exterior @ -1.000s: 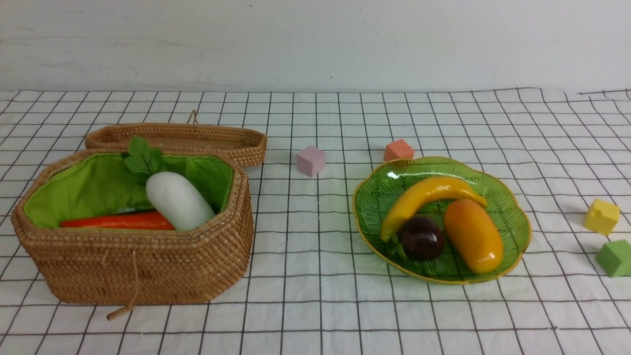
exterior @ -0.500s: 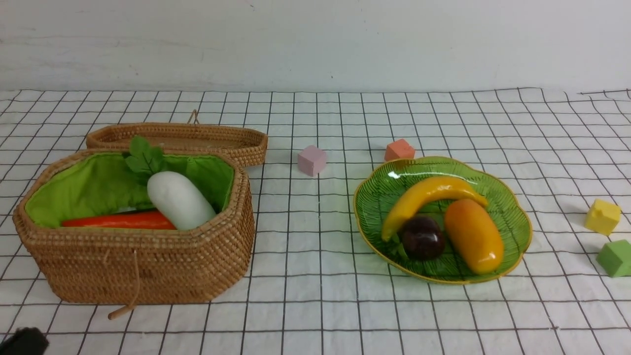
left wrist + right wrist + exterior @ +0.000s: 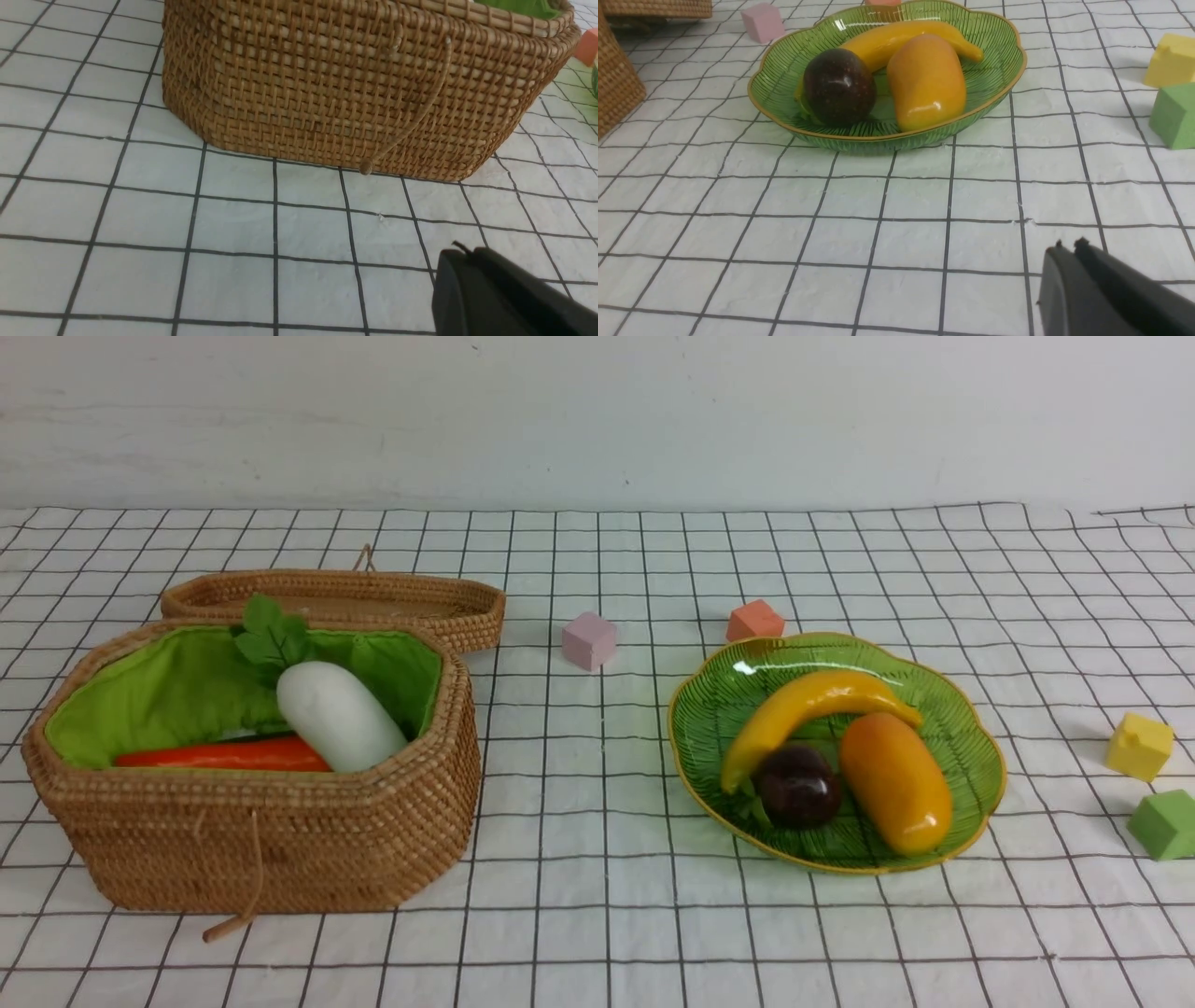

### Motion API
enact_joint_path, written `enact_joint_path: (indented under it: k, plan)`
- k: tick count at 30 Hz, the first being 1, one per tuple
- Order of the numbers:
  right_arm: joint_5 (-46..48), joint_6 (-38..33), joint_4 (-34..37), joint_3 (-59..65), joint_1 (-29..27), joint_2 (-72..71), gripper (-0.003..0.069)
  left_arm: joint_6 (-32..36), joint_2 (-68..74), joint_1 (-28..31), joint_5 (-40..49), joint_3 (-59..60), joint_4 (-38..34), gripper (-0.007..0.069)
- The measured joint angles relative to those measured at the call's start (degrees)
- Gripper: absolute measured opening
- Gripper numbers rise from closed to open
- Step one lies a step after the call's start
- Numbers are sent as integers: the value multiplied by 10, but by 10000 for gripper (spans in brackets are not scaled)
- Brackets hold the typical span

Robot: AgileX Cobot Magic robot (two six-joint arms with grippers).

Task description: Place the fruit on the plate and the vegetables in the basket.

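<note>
The green plate point(image 3: 971, 747) at the right holds the yellow banana point(image 3: 803, 705), the dark-purple mangosteen point(image 3: 798, 787) and the orange-yellow mango point(image 3: 894, 780); they also show in the right wrist view, plate point(image 3: 999, 84). The rattan basket point(image 3: 280, 849) at the left holds the white radish point(image 3: 338, 714) with green leaves and the long red pepper. Gourd and eggplant are hidden. My left gripper point(image 3: 460, 252) is shut and empty, low before the basket wall point(image 3: 327, 84). My right gripper point(image 3: 1069, 247) is shut and empty, short of the plate. Neither shows in the front view.
The shallow rattan lid point(image 3: 336, 599) lies behind the basket. Foam cubes lie about: pink point(image 3: 589, 640) and orange point(image 3: 754, 619) behind the plate, yellow point(image 3: 1140, 746) and green point(image 3: 1163, 823) at the right edge. A checked white cloth point(image 3: 597, 896) covers the table.
The tip of my left arm showed at the bottom left corner of the front view half a second ago and has since left it. The objects have not moved.
</note>
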Motion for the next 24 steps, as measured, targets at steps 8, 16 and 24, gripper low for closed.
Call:
enact_joint_path:
  k: [8, 16, 24]
  plan:
    - [0, 0, 0, 0, 0, 0, 43, 0, 0, 0, 0, 0, 0, -13]
    - [0, 0, 0, 0, 0, 0, 45, 0, 0, 0, 0, 0, 0, -13]
    - [0, 0, 0, 0, 0, 0, 46, 0, 0, 0, 0, 0, 0, -9]
